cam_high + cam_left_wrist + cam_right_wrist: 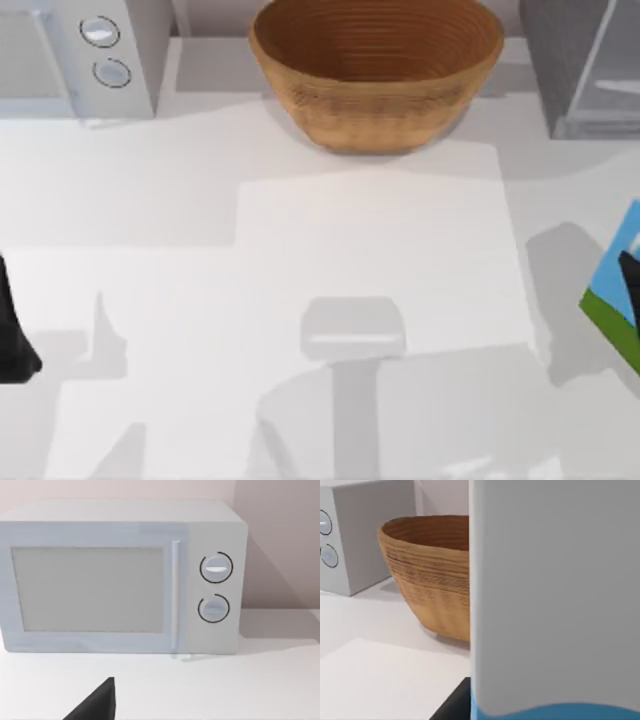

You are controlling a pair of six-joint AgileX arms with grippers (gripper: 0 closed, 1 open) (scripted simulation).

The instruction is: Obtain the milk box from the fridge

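Far to the left of the basket point(376, 72), the left gripper point(12, 340) sits parked at the table's point(300, 300) edge; whether its fingers are open or shut, I cannot tell. To the basket's right and nearer the camera, well below the fridge point(585, 65), the right gripper point(630, 285) clasps the tilted milk box point(618, 300), which fills the right wrist view point(555, 595) right against the claw.

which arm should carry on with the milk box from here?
Right. The milk box sits at the table's right edge with the right gripper on it, close in its wrist view. The left gripper is parked at the far left edge.
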